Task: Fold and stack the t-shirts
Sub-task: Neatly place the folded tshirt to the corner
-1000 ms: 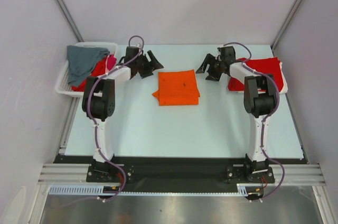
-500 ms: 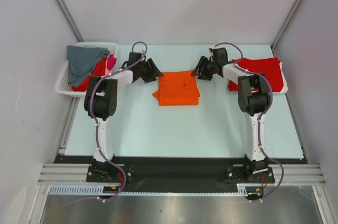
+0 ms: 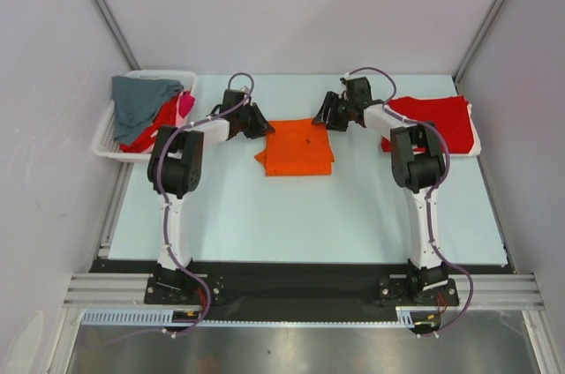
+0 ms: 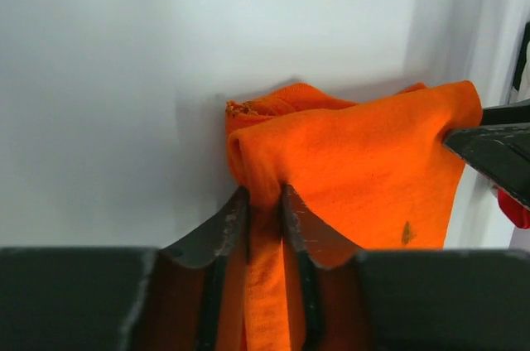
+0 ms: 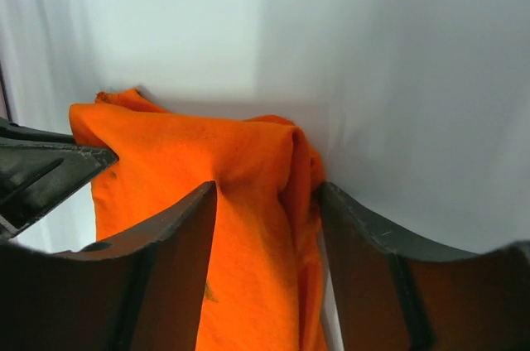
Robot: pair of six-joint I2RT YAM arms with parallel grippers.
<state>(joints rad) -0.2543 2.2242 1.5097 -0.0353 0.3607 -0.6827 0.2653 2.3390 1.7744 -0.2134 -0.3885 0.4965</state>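
Observation:
A folded bright orange t-shirt [image 3: 298,149] lies in the middle of the table. My left gripper [image 3: 262,123] is at its far left corner, and in the left wrist view the gripper [image 4: 263,194] is shut on a narrow pinch of the orange cloth [image 4: 364,161]. My right gripper [image 3: 320,118] is at the far right corner. There its jaws [image 5: 267,189] stand wider, the fingers still open astride the orange cloth [image 5: 182,152]. A folded red t-shirt [image 3: 437,114] lies at the right edge, behind the right arm.
A white mesh basket [image 3: 104,140] at the far left holds a grey tee [image 3: 141,100], a red one [image 3: 163,118] and a pink one [image 3: 185,105]. Side walls stand close on both sides. Each wrist view shows the other gripper's dark finger at its edge.
Both grippers have come inward from the sides to the orange t-shirt's far corners, and the left jaws have closed onto the cloth, while the right jaws are still open around it. The shirt itself has not shifted.

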